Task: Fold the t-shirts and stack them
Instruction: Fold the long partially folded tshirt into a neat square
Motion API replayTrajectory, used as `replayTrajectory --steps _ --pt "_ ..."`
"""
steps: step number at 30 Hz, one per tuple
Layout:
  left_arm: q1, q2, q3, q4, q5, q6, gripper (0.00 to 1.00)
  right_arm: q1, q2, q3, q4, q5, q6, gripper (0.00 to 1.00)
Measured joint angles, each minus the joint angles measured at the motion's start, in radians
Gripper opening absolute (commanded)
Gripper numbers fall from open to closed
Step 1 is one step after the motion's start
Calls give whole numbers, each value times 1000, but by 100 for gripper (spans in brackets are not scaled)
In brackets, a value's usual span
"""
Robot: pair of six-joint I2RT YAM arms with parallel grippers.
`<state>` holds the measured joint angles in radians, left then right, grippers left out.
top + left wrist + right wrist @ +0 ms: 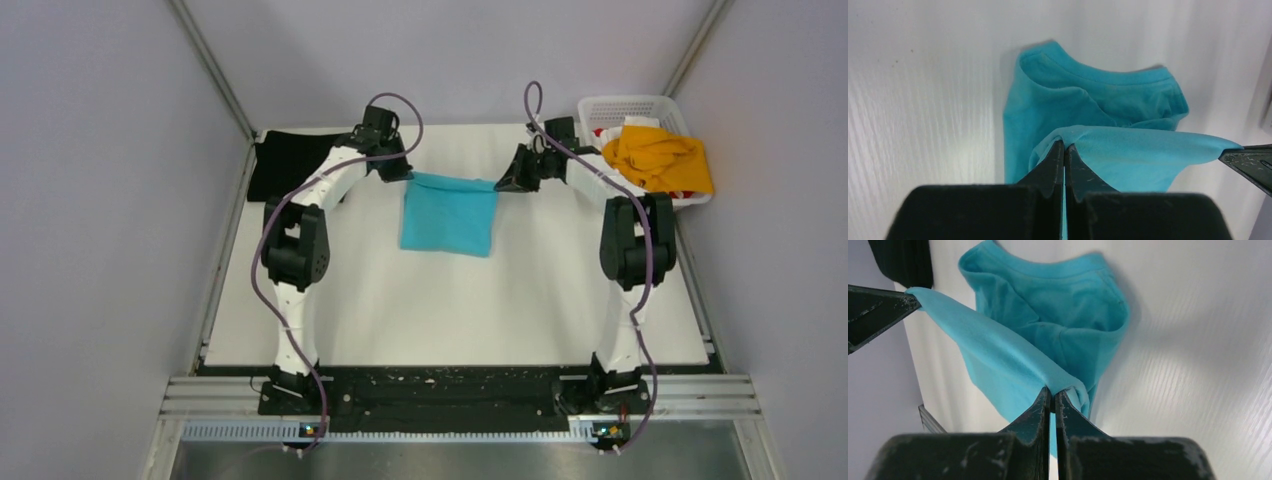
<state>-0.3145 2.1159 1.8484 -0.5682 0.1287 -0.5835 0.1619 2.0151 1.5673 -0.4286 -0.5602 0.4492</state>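
Note:
The turquoise-blue t-shirt [450,214] hangs folded between my two grippers at the far middle of the table, its lower part resting on the table. My left gripper [405,172] is shut on its far left corner [1064,145]. My right gripper [503,183] is shut on its far right corner [1052,390]. The cloth stretches taut between them, and the collar [1098,75] lies below on the table. The black t-shirt [290,160] lies flat at the far left corner. The orange-yellow t-shirt [658,158] sits bunched in the basket.
A white lattice basket [625,108] stands at the far right corner. Grey walls close in the table [450,310] on the left, back and right. The arm bases stand at the near edge on a black rail.

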Motion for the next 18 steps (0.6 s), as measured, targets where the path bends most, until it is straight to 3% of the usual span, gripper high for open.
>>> replayTrajectory --steps 2,4,5,7,8,14,18 --pt "5 50 47 0 5 8 5 -3 49 42 10 7 0 9" --pt "9 95 90 0 6 11 25 -5 97 77 32 16 -2 38" --pt "11 117 113 0 6 14 40 -5 121 93 43 23 0 57" --pt "18 150 146 0 5 12 85 -9 166 127 56 47 -2 81" --pt "23 160 156 2 5 19 97 -11 183 144 55 56 -8 89" --pt "50 164 163 18 17 23 99 -21 199 179 67 97 -24 98" --pt "57 126 76 47 60 56 99 -21 97 68 101 120 -30 99"
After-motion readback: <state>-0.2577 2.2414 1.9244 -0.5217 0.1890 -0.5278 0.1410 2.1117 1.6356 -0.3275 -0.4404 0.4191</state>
